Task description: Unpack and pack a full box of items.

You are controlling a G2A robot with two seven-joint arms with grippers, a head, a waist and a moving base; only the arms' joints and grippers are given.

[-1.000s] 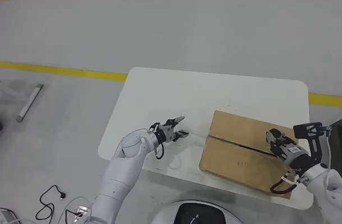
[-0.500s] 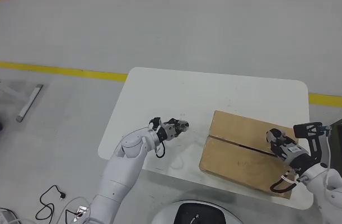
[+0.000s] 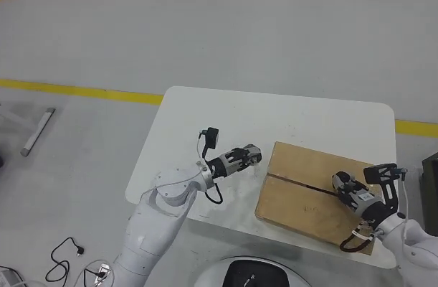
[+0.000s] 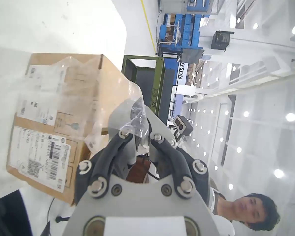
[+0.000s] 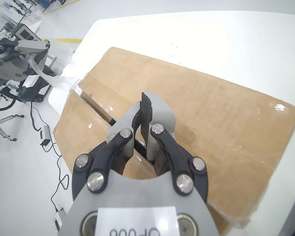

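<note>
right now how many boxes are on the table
1: a cardboard box on the right side of the table, flaps shut, under the right gripper. The left gripper pinches clear tape running from its seam.

Pale grey floor (image 3: 204, 43) with a yellow line (image 3: 75, 90) surrounds the white table (image 3: 226, 122).

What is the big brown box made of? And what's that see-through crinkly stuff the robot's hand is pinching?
The brown box looks like cardboard: dull, flat brown flaps, with white paper labels stuck on one side. The see-through stuff pinched in the left gripper looks like thin plastic film, maybe tape or a bag: it crinkles and catches shiny glints.
</note>
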